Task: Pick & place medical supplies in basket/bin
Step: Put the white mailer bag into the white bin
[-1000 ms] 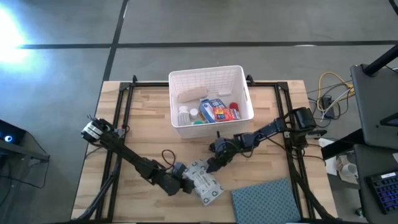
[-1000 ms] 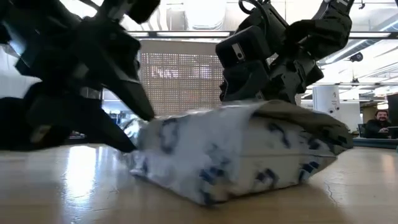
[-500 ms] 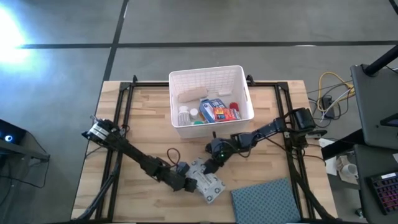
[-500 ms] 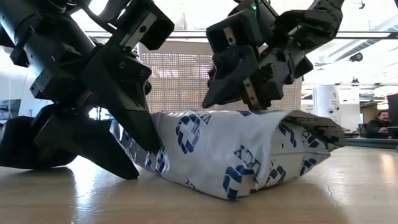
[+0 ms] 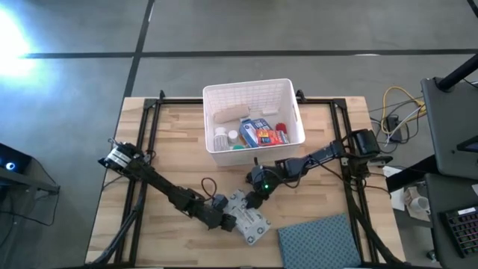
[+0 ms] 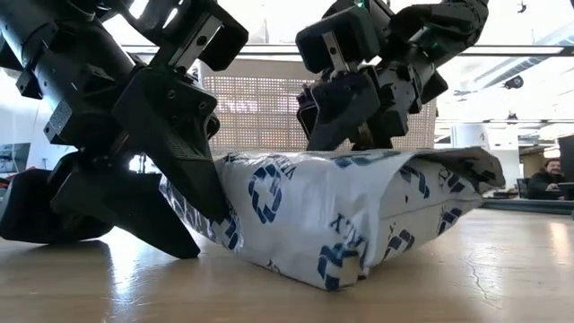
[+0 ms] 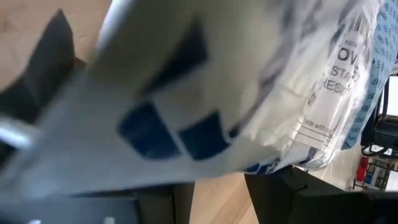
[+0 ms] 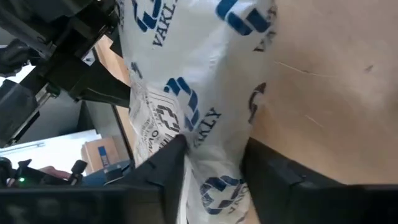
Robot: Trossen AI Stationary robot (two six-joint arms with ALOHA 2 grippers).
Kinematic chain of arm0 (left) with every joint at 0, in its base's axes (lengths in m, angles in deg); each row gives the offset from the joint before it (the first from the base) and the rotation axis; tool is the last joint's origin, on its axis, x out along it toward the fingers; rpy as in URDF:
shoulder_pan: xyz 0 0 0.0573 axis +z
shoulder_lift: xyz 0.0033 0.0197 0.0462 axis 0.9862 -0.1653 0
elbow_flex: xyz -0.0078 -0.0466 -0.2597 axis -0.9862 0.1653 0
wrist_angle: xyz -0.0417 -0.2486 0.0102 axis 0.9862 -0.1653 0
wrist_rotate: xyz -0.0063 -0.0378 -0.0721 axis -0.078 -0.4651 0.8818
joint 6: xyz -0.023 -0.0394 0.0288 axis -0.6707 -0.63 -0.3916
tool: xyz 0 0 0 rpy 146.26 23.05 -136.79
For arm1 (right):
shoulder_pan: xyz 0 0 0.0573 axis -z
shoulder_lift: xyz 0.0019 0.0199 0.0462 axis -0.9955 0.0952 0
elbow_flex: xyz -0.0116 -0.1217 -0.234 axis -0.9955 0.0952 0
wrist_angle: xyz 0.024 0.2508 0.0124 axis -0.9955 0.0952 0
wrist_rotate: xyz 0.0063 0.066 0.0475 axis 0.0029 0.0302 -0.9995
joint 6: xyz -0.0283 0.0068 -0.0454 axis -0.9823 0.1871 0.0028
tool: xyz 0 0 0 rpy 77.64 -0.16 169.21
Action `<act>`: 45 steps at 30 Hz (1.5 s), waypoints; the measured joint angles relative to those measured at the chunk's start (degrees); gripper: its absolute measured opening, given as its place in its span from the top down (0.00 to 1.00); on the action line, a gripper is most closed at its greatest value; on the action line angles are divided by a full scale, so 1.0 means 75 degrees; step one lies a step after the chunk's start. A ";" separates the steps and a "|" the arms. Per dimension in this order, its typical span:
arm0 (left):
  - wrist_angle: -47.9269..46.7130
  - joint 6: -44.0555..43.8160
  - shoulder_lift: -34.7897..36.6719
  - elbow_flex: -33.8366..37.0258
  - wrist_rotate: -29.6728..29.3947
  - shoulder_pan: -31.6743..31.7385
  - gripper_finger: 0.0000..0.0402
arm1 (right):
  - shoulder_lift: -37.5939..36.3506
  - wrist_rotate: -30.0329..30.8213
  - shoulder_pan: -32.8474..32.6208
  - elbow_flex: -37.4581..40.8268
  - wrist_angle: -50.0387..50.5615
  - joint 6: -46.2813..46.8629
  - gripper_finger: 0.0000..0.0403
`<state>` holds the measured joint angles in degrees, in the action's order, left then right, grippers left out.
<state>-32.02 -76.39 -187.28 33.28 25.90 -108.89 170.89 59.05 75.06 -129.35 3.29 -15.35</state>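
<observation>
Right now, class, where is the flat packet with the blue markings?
In the high view the flat packet lies near the table's front edge, between the left gripper and right gripper, in front of the basket.

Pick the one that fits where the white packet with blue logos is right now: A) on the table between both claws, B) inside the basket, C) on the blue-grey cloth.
A: the packet lies on the table, with the left claw and right claw gripping opposite ends.
</observation>
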 joint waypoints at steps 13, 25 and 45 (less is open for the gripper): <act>-0.0824 0.0403 0.0509 -0.0295 -0.0796 -0.0253 0.71 | -0.0793 0.0276 -0.0014 -0.0161 0.0411 -0.0419 0.94; -0.4237 0.0916 0.3924 -0.1010 -0.5522 -0.0384 0.71 | -0.3114 0.2542 0.0358 -0.2157 0.2938 -0.2109 0.95; -0.7678 0.6315 0.5201 -0.4712 -0.5631 0.3247 0.71 | -0.2464 0.5979 0.3793 -0.4765 0.7454 -0.4556 0.95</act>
<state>-89.61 -29.02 -148.28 -2.06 -16.33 -84.53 152.41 103.88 103.51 -165.08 59.20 -49.52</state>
